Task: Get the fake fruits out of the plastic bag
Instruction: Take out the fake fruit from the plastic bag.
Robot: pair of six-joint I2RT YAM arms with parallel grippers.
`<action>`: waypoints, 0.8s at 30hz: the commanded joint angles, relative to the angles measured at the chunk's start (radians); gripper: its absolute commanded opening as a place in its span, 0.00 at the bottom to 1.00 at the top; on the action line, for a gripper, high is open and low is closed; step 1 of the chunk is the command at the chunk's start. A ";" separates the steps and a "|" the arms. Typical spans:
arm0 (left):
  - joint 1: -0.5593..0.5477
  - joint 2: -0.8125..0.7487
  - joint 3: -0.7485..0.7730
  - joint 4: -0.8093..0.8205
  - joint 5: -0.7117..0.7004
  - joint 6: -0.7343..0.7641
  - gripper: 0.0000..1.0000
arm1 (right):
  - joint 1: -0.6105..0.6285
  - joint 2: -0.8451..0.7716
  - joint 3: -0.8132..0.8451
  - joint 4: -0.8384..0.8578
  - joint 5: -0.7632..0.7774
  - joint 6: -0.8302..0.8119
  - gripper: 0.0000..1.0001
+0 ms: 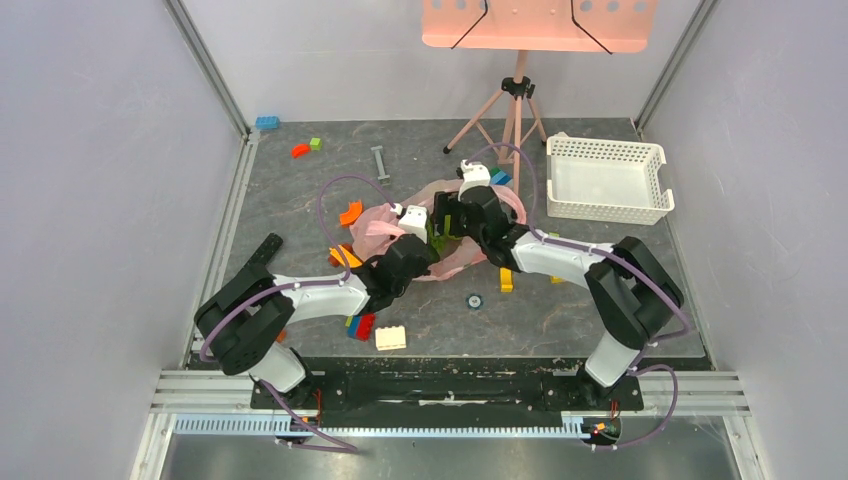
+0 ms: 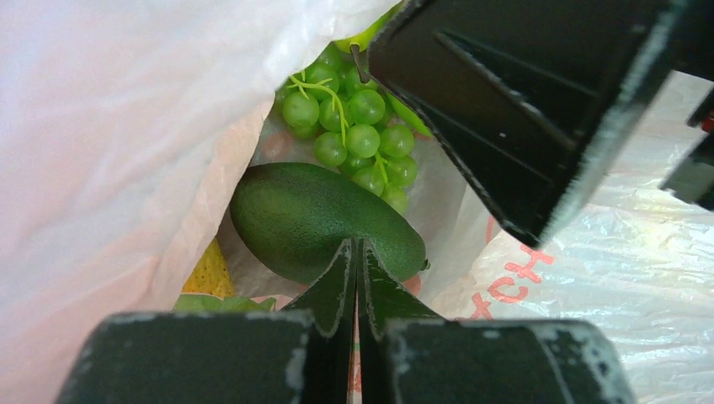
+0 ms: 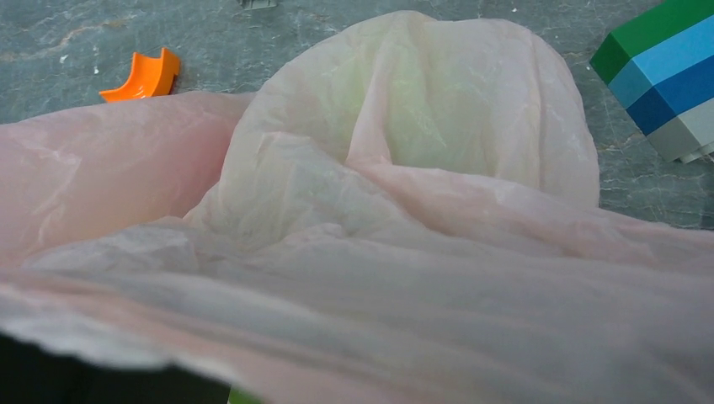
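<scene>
The pink plastic bag [image 1: 470, 255] lies crumpled mid-table. In the left wrist view its mouth [image 2: 126, 151] is open and I see inside. There lie a dark green avocado [image 2: 311, 215], green grapes [image 2: 354, 126], a bit of yellow lemon [image 2: 209, 271] and a green fruit edge [image 2: 215, 301]. My left gripper [image 2: 358, 246] is shut with nothing between the jaws, its tips just before the avocado. My right gripper [image 1: 448, 216] is at the bag's far side. One of its black fingers [image 2: 514, 109] hangs over the grapes. Bag film [image 3: 404, 252] covers its own view.
A white lattice basket [image 1: 605, 178] stands at the back right, a pink tripod [image 1: 512, 115] behind the bag. Building blocks lie around: orange [image 1: 350, 213], cream [image 1: 391, 338], yellow [image 1: 506, 280], a green-blue stack [image 3: 665, 76], an orange curved piece [image 3: 139, 74].
</scene>
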 commanded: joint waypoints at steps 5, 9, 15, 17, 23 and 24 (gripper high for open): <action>0.004 0.000 0.026 0.022 -0.029 -0.057 0.02 | -0.003 0.068 0.091 -0.012 0.091 -0.054 0.87; 0.004 -0.001 0.026 0.021 -0.030 -0.057 0.02 | -0.004 0.081 0.097 -0.020 0.142 -0.079 0.88; 0.004 0.001 0.028 0.021 -0.030 -0.056 0.02 | -0.003 0.106 0.110 -0.030 0.180 -0.115 0.94; 0.004 0.002 0.029 0.022 -0.030 -0.055 0.02 | -0.003 0.124 0.129 -0.044 0.188 -0.122 0.97; 0.004 0.003 0.029 0.022 -0.032 -0.053 0.02 | -0.003 0.176 0.157 -0.046 0.195 -0.134 0.98; 0.004 0.002 0.029 0.021 -0.033 -0.052 0.02 | -0.003 0.186 0.162 -0.048 0.196 -0.136 0.98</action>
